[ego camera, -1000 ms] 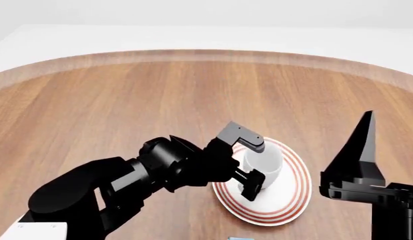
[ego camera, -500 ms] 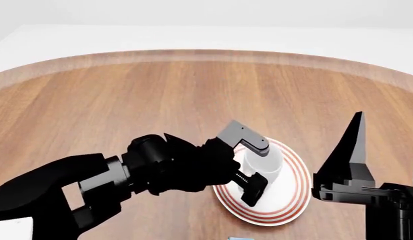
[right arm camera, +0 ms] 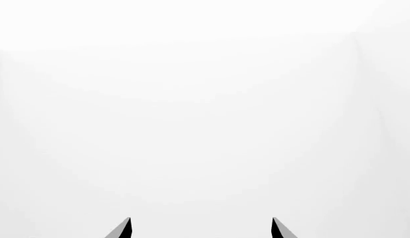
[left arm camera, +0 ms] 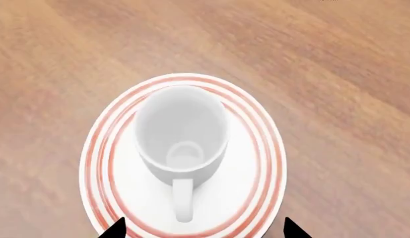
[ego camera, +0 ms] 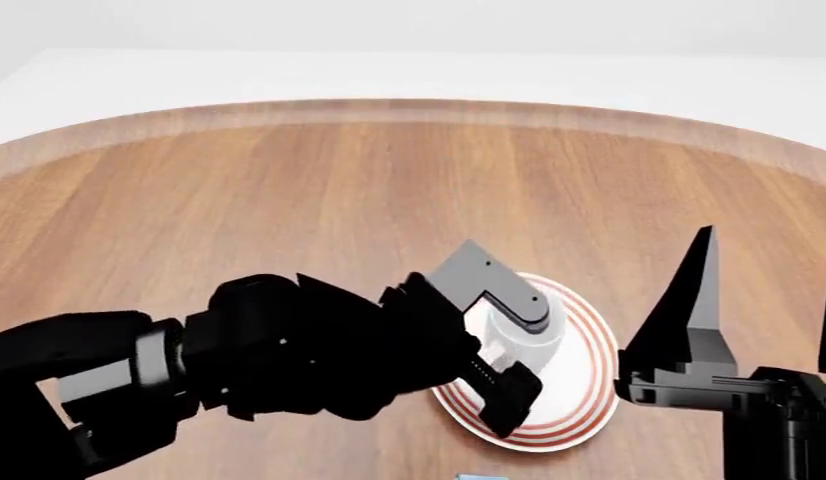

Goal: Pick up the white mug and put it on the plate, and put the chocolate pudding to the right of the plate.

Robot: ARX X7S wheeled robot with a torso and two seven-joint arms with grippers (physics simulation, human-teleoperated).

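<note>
The white mug (left arm camera: 181, 134) stands upright in the middle of the plate (left arm camera: 254, 198), its handle pointing toward my left gripper (left arm camera: 205, 230). That gripper is open. Its two dark fingertips (left arm camera: 117, 229) sit wide apart near the plate's near rim, clear of the mug. In the head view my left gripper (ego camera: 511, 345) hovers over the plate (ego camera: 589, 375) and covers much of the mug (ego camera: 536, 338). My right gripper (ego camera: 767, 300) is open, points upward at the right and holds nothing. A thin blue sliver (ego camera: 479, 477) at the bottom edge may be the chocolate pudding.
The round wooden table (ego camera: 320, 200) stretches away behind and to both sides of the plate. Pale floor lies beyond its curved far edge (ego camera: 413, 108). The right wrist view shows only blank white beyond my right gripper (right arm camera: 199, 230).
My left arm has drawn back and up from the mug, its fingers staying open. The mug stays on the plate. The right gripper has shifted slightly left.
</note>
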